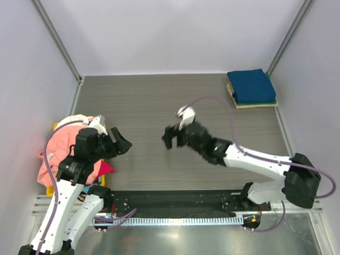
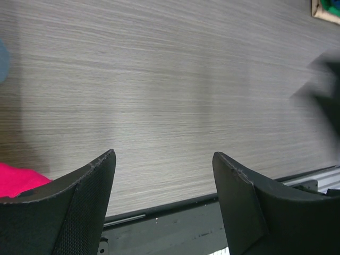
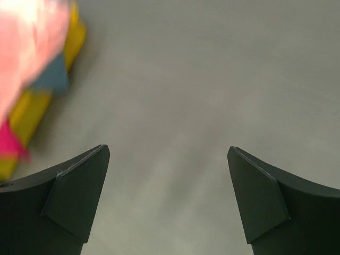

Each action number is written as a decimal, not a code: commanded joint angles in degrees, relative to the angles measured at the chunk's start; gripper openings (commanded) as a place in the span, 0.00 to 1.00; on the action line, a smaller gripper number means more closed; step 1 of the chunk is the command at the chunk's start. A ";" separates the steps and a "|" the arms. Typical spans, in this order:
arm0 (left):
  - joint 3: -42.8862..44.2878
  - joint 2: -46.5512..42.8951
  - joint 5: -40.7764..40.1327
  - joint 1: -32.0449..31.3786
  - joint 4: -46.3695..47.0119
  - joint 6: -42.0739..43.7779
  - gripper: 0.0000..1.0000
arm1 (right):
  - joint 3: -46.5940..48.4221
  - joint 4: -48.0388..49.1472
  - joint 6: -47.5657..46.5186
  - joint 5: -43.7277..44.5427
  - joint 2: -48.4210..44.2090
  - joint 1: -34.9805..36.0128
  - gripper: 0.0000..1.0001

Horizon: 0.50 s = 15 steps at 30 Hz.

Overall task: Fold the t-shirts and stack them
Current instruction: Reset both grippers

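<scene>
2 robot arms hover over the grey wood-grain table [image 1: 149, 101], both tools empty. The left tool [image 2: 164, 156] holds its jaws apart with nothing between them, just beside the laundry. The right tool [image 3: 169, 151] is spread wide above bare mid-table, seemingly poised to help fetch the next garment. In the far right corner, clear of the working area, a folded navy blue t-shirt [image 1: 251, 85] lies on a folded green t-shirt [image 1: 263, 102] atop a flat tan board [image 1: 239, 105]. At the left edge, a low yellow bin [image 1: 49, 189] holds the unfolded heap: a salmon pink t-shirt [image 1: 61, 143], a cream-white t-shirt [image 1: 71, 121] and a magenta t-shirt [image 1: 108, 169] poking out.
</scene>
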 commanded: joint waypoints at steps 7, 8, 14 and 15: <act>0.19 -4.21 -6.51 0.44 0.77 -1.82 0.77 | -5.23 -7.30 17.15 28.89 7.56 30.11 1.00; 0.10 -4.30 -7.21 0.70 0.60 -1.99 0.77 | -6.30 -7.13 18.11 30.49 7.56 31.53 1.00; 0.63 -3.60 -12.84 1.05 -1.16 -3.49 0.77 | -19.12 2.78 20.32 28.84 3.35 33.04 1.00; 0.80 -3.69 -13.36 1.23 -1.60 -3.66 0.77 | -20.79 4.02 20.15 29.01 2.47 32.96 1.00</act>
